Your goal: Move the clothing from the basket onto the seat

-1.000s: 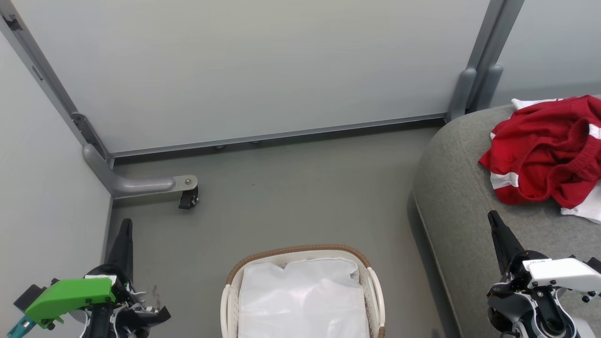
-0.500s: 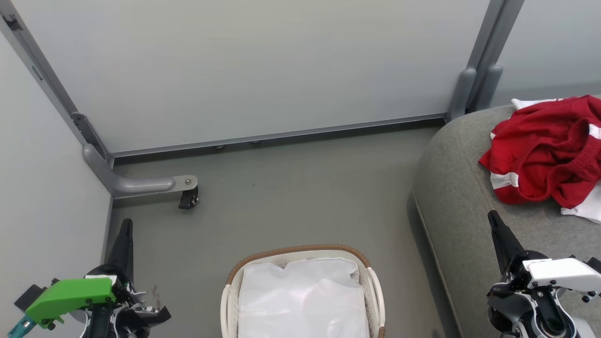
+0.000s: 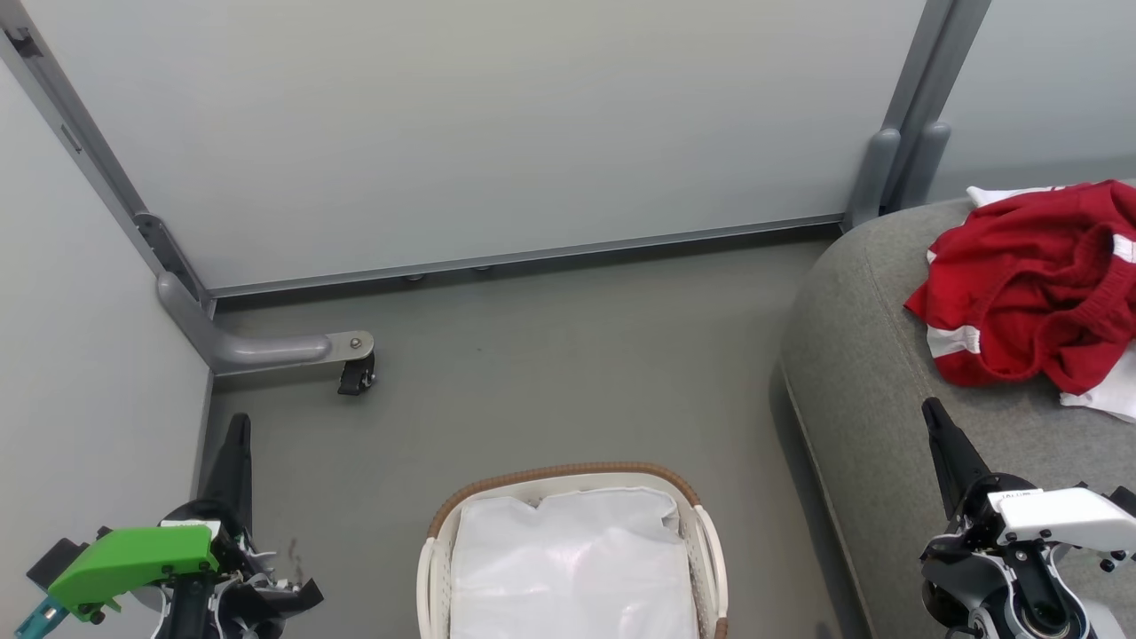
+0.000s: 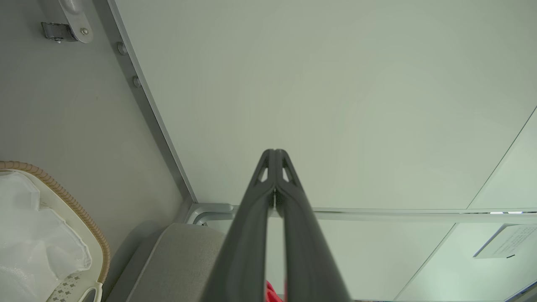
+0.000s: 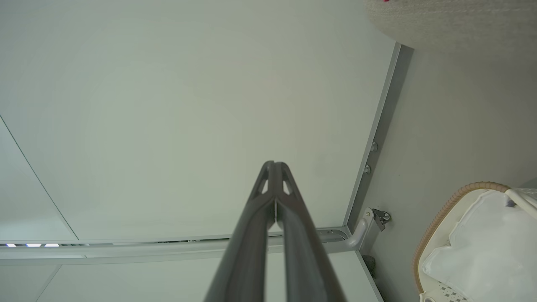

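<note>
Left of the oval white perforated-plastic basket (image 3: pixel 559 471) hangs the left pincer (image 3: pixel 238 424), two long matt dark fingers pressed together into one thin tapered blade, gripping nothing. In its own wrist view the left pincer (image 4: pixel 275 153) shows the tips meeting, with a small triangular cut-out in each. A bright green moulded cover (image 3: pixel 133 555) sits on its wrist.

Beyond the basket and to its left, a curved grey metal leg (image 3: pixel 257 348) with a small black caster (image 3: pixel 357 377) reaches out from the smooth pale wall panel (image 3: pixel 461 133) across the dull grey floor (image 3: pixel 550 355).

The basket has a brown woven rim and looped white side handles, and its wall (image 4: pixel 67 287) is pierced with small star-like holes. A crumpled, slightly glossy white fabric liner (image 3: pixel 568 559) lies inside it (no red cloth shows in there).

Right of the basket rises the large grey fabric-upholstered seat (image 3: pixel 852 373), coarse-weaved, with a rounded corner and a stitched seam along its edge. Over its near part the right pincer (image 3: pixel 930 408) stands with its dark fingers likewise squeezed shut on nothing; the right wrist view shows the right pincer (image 5: pixel 275 164) with tips touching.

Farthest right of the basket, well apart from it, the rumpled red clothing (image 3: pixel 1029 293) with white trim and a ribbed band lies heaped on the seat.
</note>
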